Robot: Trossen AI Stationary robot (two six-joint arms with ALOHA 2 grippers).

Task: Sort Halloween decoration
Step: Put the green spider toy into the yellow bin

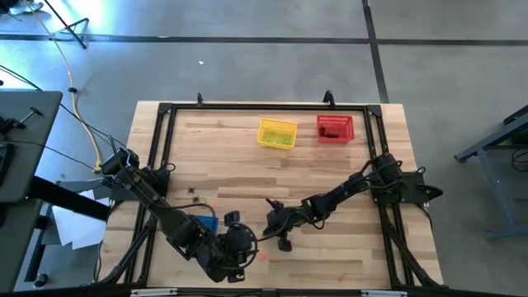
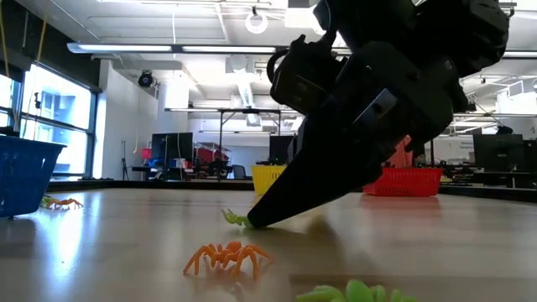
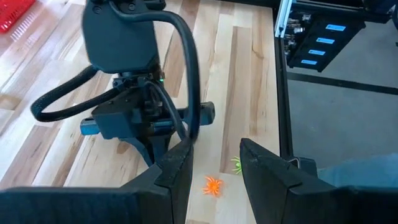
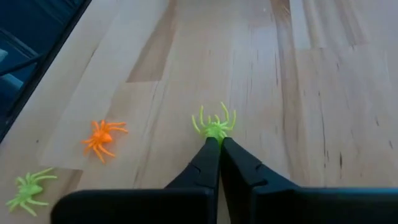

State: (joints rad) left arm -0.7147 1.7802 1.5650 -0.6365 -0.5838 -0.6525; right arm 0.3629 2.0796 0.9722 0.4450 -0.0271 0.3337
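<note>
I'm looking across a pale wooden table (image 1: 330,173) framed by black rails, with an open workshop behind it in the low view: ceiling lights, desks and monitors far back. At the far side of the table sit a yellow basket (image 1: 276,133) and a red basket (image 1: 334,128), side by side and well apart from both arms. A blue basket (image 2: 23,176) stands near my left arm.

My right gripper (image 4: 219,142) is down at the table surface near the front edge, its two dark fingers pressed together at the tips on the body of a light green spider (image 4: 214,126); the spider's legs splay out just ahead of the fingertips, and in the low view the same spider (image 2: 236,219) pokes out from under the tip, against the wood. Just off to one side of that gripper lies an orange spider (image 4: 102,137), apart from it, and farther out another green spider (image 4: 28,186), both loose on the table. One more orange spider (image 2: 63,202) lies beside the blue basket.

My left gripper (image 3: 214,168) hovers close by above the front edge, fingers spread with nothing between them, looking toward the right arm's wrist with the orange spider below.
</note>
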